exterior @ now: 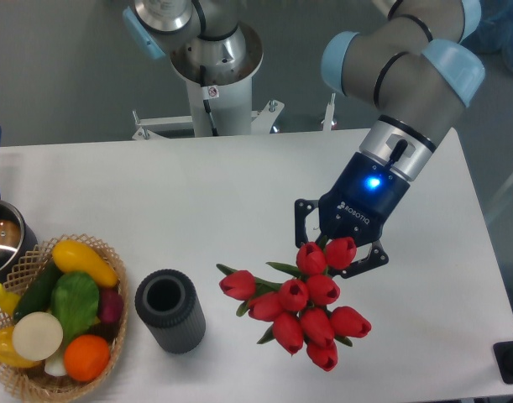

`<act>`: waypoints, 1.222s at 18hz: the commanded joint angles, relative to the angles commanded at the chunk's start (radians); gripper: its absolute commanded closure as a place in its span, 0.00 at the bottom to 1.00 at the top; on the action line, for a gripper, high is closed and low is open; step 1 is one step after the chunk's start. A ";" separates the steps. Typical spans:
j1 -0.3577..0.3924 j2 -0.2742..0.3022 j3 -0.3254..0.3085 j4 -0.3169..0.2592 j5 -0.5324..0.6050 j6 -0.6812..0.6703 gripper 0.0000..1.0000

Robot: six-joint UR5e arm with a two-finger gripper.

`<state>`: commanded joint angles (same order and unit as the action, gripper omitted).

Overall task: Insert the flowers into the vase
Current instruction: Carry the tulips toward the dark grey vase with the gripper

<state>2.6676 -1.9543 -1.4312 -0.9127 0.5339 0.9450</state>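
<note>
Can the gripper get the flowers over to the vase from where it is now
Probably yes. The gripper holds the flowers right of the vase, with only bare table between, and the vase's mouth is open and upright.

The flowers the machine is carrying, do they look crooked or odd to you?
A little. The flowers hang from the gripper with the red heads down and sideways. They are to the right of the vase, which stands upright and empty. Nothing is spilled or broken.
</note>
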 joint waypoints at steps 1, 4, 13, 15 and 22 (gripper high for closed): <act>0.000 0.003 -0.002 0.002 -0.011 -0.014 1.00; 0.000 0.012 -0.024 0.003 -0.101 -0.020 1.00; 0.008 0.072 -0.092 0.037 -0.342 -0.022 1.00; -0.003 0.092 -0.094 0.037 -0.342 -0.023 0.99; -0.046 0.086 -0.075 0.040 -0.341 -0.026 0.97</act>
<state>2.6217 -1.8684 -1.5064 -0.8729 0.1933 0.9189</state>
